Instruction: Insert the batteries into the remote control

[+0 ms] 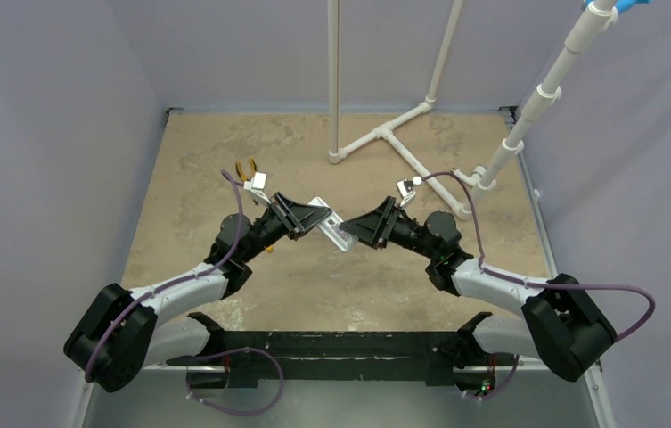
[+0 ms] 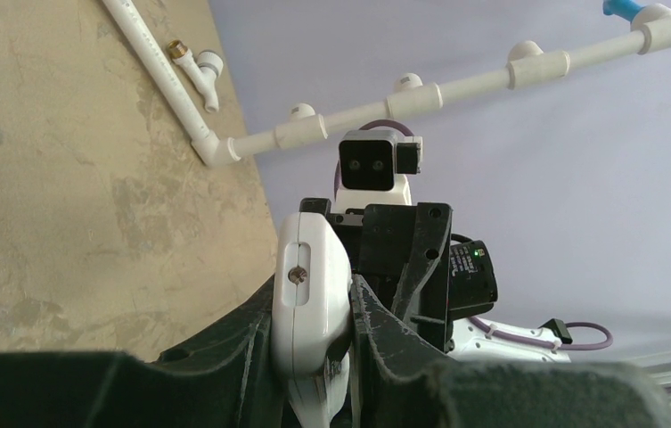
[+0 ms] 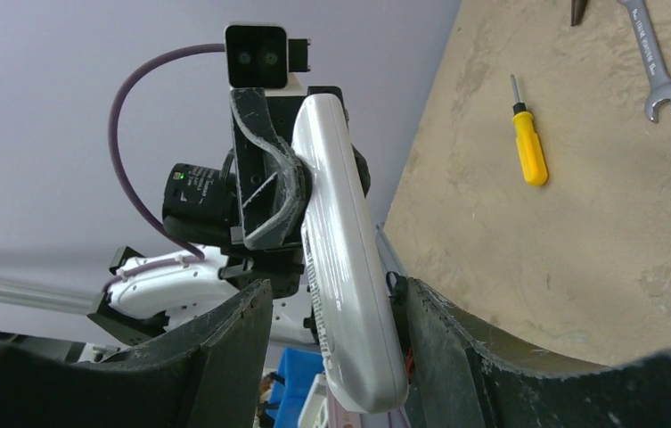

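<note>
Slippage worries us: our left jaws clamp the remote control (image 2: 312, 294) at one end, our right jaws stand released around its other end; closing off-centre could twist it loose.

White arms (image 1: 180, 285) with black joints — looping purple cables (image 3: 114, 116), scuffed black jaws.

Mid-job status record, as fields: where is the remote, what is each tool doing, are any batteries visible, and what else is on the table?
remote control: held in the air between the two arms, above the table
left tool: shut on one end of the remote control
right tool: open, straddling the other end
batteries: none in view
loose items on table: yellow screwdriver, silver wrench
</note>
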